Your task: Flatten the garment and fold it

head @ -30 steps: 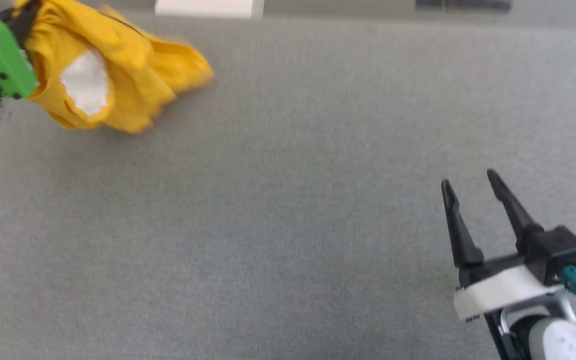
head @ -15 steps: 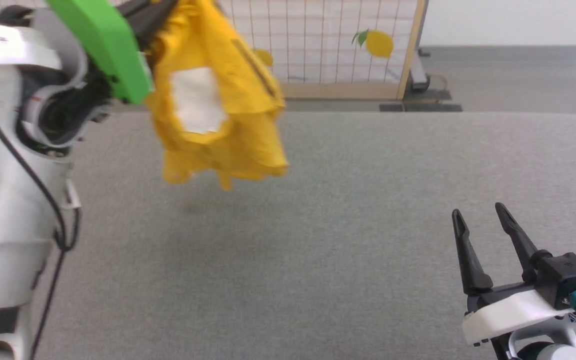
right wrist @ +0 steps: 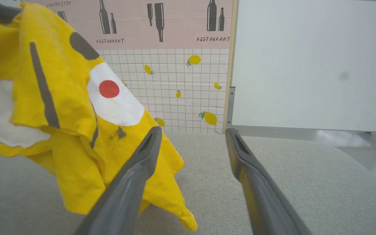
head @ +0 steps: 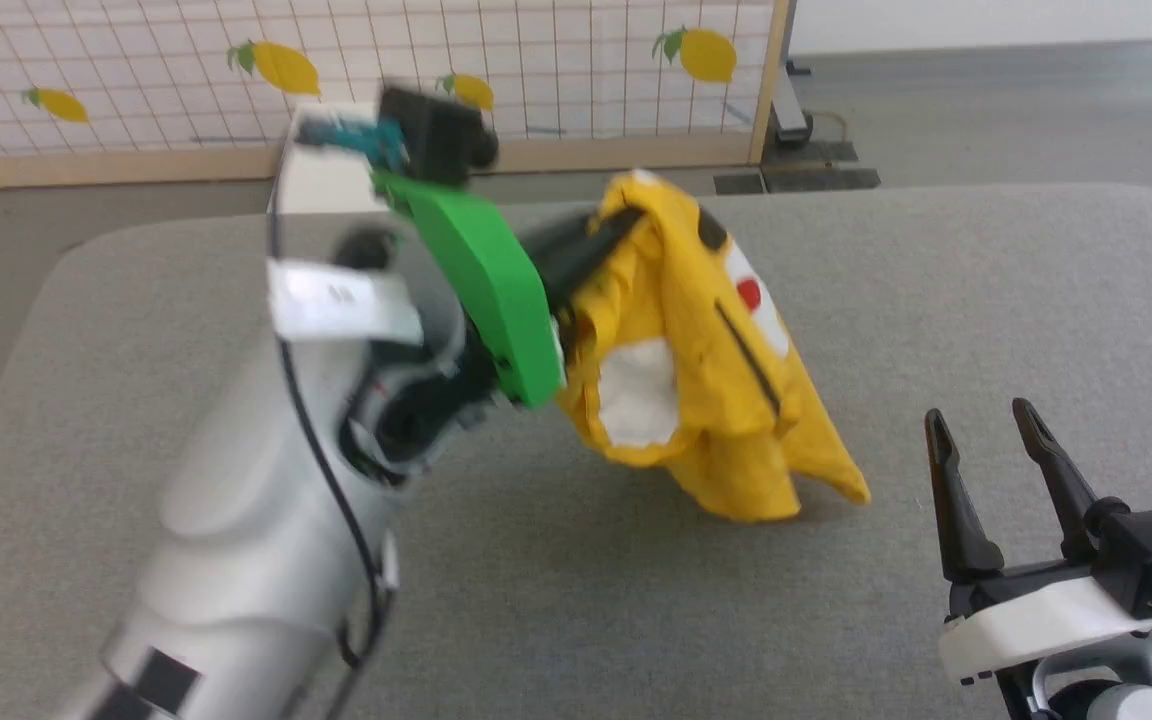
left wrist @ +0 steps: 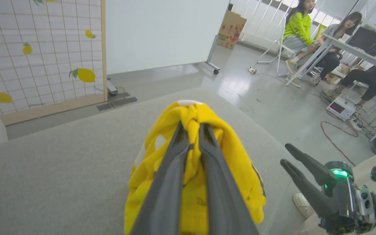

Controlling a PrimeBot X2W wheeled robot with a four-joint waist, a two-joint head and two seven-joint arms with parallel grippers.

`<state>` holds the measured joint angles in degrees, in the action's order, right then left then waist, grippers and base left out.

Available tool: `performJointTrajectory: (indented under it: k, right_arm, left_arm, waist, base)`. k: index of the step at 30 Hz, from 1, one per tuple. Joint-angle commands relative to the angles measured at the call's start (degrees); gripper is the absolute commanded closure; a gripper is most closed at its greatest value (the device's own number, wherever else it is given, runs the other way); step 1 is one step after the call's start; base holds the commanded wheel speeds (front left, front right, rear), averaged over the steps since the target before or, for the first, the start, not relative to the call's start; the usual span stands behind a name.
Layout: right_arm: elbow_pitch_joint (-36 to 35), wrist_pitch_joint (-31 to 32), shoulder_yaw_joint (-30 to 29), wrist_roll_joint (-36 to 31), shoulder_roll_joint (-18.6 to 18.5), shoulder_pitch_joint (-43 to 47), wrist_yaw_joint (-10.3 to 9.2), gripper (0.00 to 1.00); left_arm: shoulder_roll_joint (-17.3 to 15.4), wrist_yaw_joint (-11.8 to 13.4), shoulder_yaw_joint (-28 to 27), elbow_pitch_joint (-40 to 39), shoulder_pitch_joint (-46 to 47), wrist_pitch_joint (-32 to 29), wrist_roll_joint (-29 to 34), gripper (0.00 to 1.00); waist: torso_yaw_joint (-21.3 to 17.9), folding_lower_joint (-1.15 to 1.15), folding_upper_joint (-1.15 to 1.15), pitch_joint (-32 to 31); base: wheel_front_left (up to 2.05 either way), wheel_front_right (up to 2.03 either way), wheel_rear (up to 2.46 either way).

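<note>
Nearest, low on the right of the head view: right gripper (head: pixel 981 418), fingers spread apart, grasping nothing, poised over the worktop (head: pixel 636 600). Plain grey, cloth-like covering, rounded at the corners.

Just beyond those fingers and to their left: garment (head: pixel 696 400), a bunched yellow shirt hanging from the left gripper (head: pixel 616 222). Left fingers clenched tight on a gathered fold at the shirt's top. White patches, red dot, black oval and dark stripes turned toward the right gripper. Mostly lifted off the worktop; lowest corner at or just above the surface, cannot tell which.

Past the worktop's far edge: grey floor (head: pixel 986 110), smooth and faintly shiny. Then a wood-framed screen (head: pixel 136 90), white grid dotted with lemons, topped in the right wrist view by a pink band of bottles. Beside it, a white panel (right wrist: pixel 305 65).

Farthest, in the left wrist view: cardboard box (left wrist: pixel 232 29), red cable (left wrist: pixel 331 137) on the floor, people (left wrist: pixel 300 24) seated at a desk (left wrist: pixel 364 55).
</note>
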<state>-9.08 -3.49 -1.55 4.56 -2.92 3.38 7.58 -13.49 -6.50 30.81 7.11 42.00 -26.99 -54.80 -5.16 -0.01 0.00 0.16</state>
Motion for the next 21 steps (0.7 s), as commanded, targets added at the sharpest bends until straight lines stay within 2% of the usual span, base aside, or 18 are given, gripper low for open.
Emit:
performJointTrajectory:
  k: [1,6,13,14,15,16,17,21]
  right_arm:
    - [0.2,-0.5,0.1,0.4,0.0,-1.0,-0.09,0.00]
    - [0.7,-1.1,0.8,0.8,0.0,-2.4,-0.09,0.00]
    - [1.6,-1.9,1.1,1.4,0.0,-4.2,-0.09,0.00]
    - [1.8,-2.0,0.9,1.4,0.0,-4.4,-0.09,0.00]
    - [2.0,-2.1,0.8,1.4,0.0,-4.6,-0.09,0.00]
    - [2.2,-2.3,0.5,1.4,0.0,-4.7,-0.09,0.00]
    - [2.4,-2.4,0.3,1.4,0.0,-4.8,-0.09,0.00]
    - [3.0,-2.5,-0.6,1.3,0.0,-4.6,-0.09,0.00]
  left_arm:
    - [1.6,0.0,0.4,1.6,-2.1,1.9,0.1,1.00]
    - [5.5,-0.3,3.7,11.0,-6.6,9.4,3.2,1.00]
    - [6.5,0.2,8.2,24.8,-8.1,14.8,9.2,1.00]
    - [6.7,0.1,8.6,26.4,-8.0,15.2,9.6,0.80]
    - [7.0,0.1,8.7,27.5,-7.8,15.7,9.8,0.56]
    - [7.3,0.1,8.6,28.7,-7.5,16.4,9.7,0.08]
    - [7.7,0.0,8.7,29.6,-7.2,17.1,9.6,0.00]
    - [8.5,-0.3,8.6,30.9,-5.8,19.7,9.2,0.00]
  waist:
    - [-0.6,0.01,0.00,1.5]
    - [-1.7,0.01,0.00,3.7]
    - [-3.0,0.01,0.00,6.8]
    - [-2.9,0.01,0.00,7.2]
    - [-2.9,0.01,0.00,7.4]
    - [-2.7,0.01,0.00,7.6]
    - [-2.5,0.01,0.00,7.6]
    - [-1.2,0.01,0.00,6.8]
  base:
    - [0.00,0.00,0.00]
    - [0.00,0.00,0.00]
    - [0.00,0.00,0.00]
    - [0.00,0.00,0.00]
    - [0.00,0.00,0.00]
    - [0.00,0.00,0.00]
    - [0.00,0.00,0.00]
    - [0.00,0.00,0.00]
